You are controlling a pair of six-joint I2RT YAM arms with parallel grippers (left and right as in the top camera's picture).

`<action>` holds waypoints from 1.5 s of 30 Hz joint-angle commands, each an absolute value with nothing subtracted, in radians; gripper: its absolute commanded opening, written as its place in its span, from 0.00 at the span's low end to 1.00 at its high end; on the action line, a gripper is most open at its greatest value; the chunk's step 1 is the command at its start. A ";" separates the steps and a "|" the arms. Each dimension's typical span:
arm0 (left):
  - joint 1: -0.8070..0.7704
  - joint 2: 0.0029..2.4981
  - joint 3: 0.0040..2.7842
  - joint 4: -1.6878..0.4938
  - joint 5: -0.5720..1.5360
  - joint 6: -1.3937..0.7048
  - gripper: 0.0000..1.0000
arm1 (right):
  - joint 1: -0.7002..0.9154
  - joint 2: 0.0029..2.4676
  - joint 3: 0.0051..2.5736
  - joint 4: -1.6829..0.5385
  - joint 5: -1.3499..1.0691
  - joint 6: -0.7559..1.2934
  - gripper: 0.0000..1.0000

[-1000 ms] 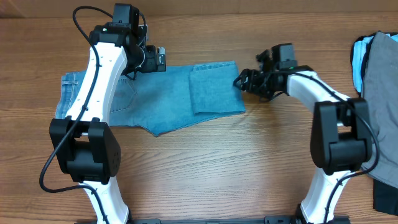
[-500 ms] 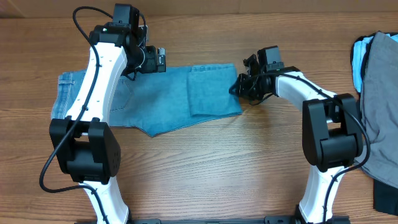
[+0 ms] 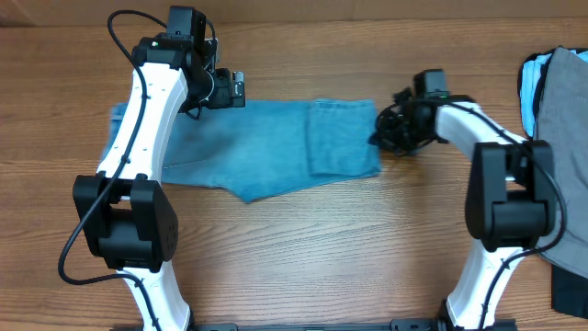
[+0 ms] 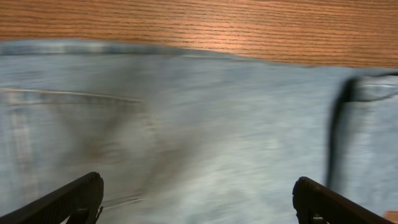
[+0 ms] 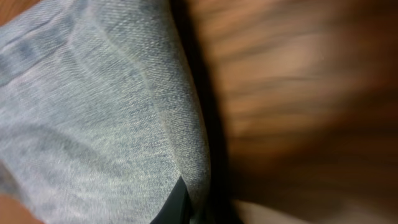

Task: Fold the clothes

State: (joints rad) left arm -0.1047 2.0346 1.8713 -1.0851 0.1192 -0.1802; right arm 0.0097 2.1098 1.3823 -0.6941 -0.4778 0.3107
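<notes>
Overhead, the right tool [image 3: 384, 136] pinches the edge of the folded jeans [image 3: 276, 156] on the worktop [image 3: 322, 248]; the left wrist view shows the left tool [image 4: 199, 202] spread wide above denim.

Light-blue jeans [image 3: 257, 156], flat, half-folded

Wooden table [image 3: 303, 257], light-blue jeans [image 3: 266, 156] lying flat, garment pile [image 3: 562, 129] at right edge

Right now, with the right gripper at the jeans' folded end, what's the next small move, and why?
Probably keep the right gripper low and pull that end rightward, sliding the jeans along the table. It is shut on the folded edge, the jeans lie flat on the table, and the left gripper hangs open above them.
</notes>
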 commanded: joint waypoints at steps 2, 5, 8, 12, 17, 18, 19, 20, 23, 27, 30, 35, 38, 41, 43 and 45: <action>-0.112 2.040 1.867 -1.084 0.126 -0.187 1.00 | -0.081 2.028 1.396 -0.739 -0.261 0.279 0.04; -0.112 2.040 1.867 -1.084 0.126 -0.187 1.00 | -0.114 1.969 1.396 -0.767 -0.165 0.280 0.04; -0.112 2.040 1.867 -1.081 0.127 -0.187 1.00 | -0.120 1.901 1.396 -0.780 -0.096 0.280 0.04; -0.112 2.040 1.867 -1.067 0.127 -0.191 1.00 | -0.073 1.818 1.397 -0.767 -0.063 0.254 0.04; -0.112 2.040 1.867 -1.066 0.127 -0.207 1.00 | 0.019 1.814 1.396 -0.740 -0.051 0.262 0.04; -0.112 2.040 1.867 -1.067 0.127 -0.207 1.00 | 0.045 1.814 1.397 -0.724 -0.040 0.271 0.04; -0.112 2.040 1.867 -1.068 0.127 -0.207 1.00 | 0.067 1.814 1.398 -0.710 -0.025 0.283 0.04; -0.112 2.040 1.867 -1.069 0.127 -0.206 1.00 | 0.088 1.814 1.401 -0.700 -0.007 0.292 0.04; -0.112 2.040 1.867 -1.073 0.127 -0.206 1.00 | 0.164 1.814 1.415 -0.682 0.057 0.292 0.04; -0.112 2.040 1.867 -1.073 0.127 -0.206 1.00 | 0.249 1.814 1.422 -0.683 0.104 0.292 0.04; -0.112 2.040 1.867 -1.073 0.127 -0.207 1.00 | 0.307 1.814 1.422 -0.684 0.104 0.311 0.04; -0.112 2.040 1.867 -1.073 0.127 -0.206 1.00 | 0.390 1.814 1.422 -0.645 0.104 0.331 0.04; -0.112 2.040 1.867 -1.074 0.127 -0.207 1.00 | 0.427 1.814 1.422 -0.619 0.075 0.349 0.04; -0.112 2.040 1.866 -1.075 0.127 -0.207 1.00 | 0.448 1.827 1.422 -0.606 0.026 0.377 0.04; -0.112 2.040 1.866 -1.078 0.127 -0.206 1.00 | 0.455 1.847 1.422 -0.602 -0.005 0.395 0.04; -0.112 2.040 1.866 -1.081 0.127 -0.206 1.00 | 0.459 1.870 1.422 -0.595 -0.052 0.398 0.04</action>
State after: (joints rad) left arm -0.1047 2.0350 1.8713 -1.0782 0.1192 -0.1879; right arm 0.4519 1.8355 1.3922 -0.6094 0.0322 0.3660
